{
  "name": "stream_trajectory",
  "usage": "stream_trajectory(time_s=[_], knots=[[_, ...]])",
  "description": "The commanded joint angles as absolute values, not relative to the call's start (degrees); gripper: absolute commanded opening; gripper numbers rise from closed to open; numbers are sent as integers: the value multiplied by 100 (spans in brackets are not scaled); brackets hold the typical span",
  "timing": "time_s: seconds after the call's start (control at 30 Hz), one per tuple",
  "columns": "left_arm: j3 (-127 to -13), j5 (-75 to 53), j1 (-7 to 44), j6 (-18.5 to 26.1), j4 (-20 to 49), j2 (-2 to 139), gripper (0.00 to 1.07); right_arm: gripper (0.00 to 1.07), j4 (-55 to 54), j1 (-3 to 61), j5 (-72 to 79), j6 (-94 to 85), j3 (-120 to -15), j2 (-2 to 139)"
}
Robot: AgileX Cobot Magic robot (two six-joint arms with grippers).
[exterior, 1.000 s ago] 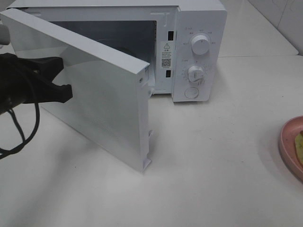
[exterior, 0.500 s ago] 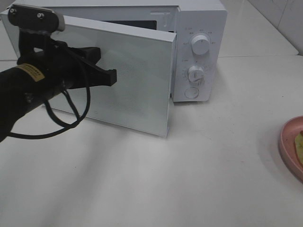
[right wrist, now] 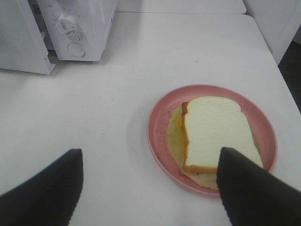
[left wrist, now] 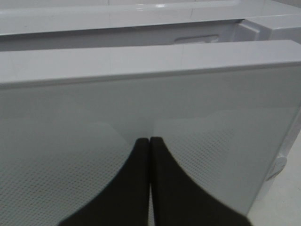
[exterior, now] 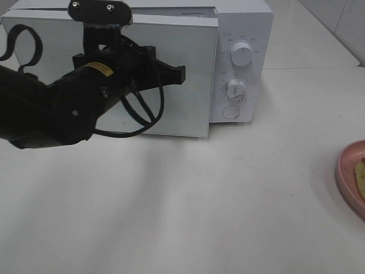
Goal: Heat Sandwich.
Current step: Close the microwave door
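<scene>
Exterior high view shows the left gripper point(exterior: 181, 73) with its fingers pressed together, tips against the front panel of the microwave door point(exterior: 188, 68), which stands almost flush with the white microwave point(exterior: 242, 34); whether the latch has caught cannot be told. The left wrist view confirms the two dark fingers point(left wrist: 141, 183) touching each other and pointing at the mesh-patterned door point(left wrist: 211, 155), holding nothing. The sandwich point(right wrist: 214, 136) is not inside the oven: it lies on the pink plate point(right wrist: 160, 127), well apart from the microwave, at the far right side of the table point(exterior: 228, 200), where the overhead camera catches only the plate's rim point(exterior: 345, 171) and a sliver of yellow filling. The right gripper point(right wrist: 150, 188) hangs above the table with its jaws spread wide and empty, and the sandwich lies just ahead of it and toward one finger rather than centred between the two. The long axis of the bread runs roughly along the gripper's line of reach, so the jaws would straddle the shorter width if shifted sideways over the plate. Judged from this layout, the right arm is clearly the nearer one for any pick, while the left arm is occupied at the door on the opposite side.
</scene>
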State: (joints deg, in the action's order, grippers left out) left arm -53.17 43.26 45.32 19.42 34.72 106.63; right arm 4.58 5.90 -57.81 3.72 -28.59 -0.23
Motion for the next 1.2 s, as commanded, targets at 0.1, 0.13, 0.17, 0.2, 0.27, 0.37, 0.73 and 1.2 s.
stream_trajectory(time_s=[0.1, 0.13, 0.17, 0.2, 0.27, 0.37, 0.73, 1.2], knots=[[-5913, 4154, 4624, 2240, 3885, 10995, 0, 75, 453, 567, -5707, 350, -2853, -178], [-5993, 4125, 4624, 2240, 3942, 11052, 0, 75, 453, 567, -5707, 350, -2853, -178], [-6096, 4102, 4624, 2240, 3994, 11110, 0, 75, 453, 567, -5707, 350, -2853, -178], [-6285, 4074, 4624, 2292, 4062, 11213, 0, 75, 453, 567, -5707, 350, -2853, -178], [-6377, 4068, 4624, 2338, 4102, 11264, 0, 75, 453, 567, -5707, 350, -2853, -178], [-6629, 4011, 4624, 2613, 4360, 11402, 0, 75, 453, 567, -5707, 350, -2853, -178], [-6881, 4028, 4607, 3266, 5202, 11499, 0, 75, 453, 567, -5707, 350, -2853, -178], [-7162, 3885, 4412, 3380, 5145, 11591, 0, 75, 453, 567, -5707, 350, -2853, -178]])
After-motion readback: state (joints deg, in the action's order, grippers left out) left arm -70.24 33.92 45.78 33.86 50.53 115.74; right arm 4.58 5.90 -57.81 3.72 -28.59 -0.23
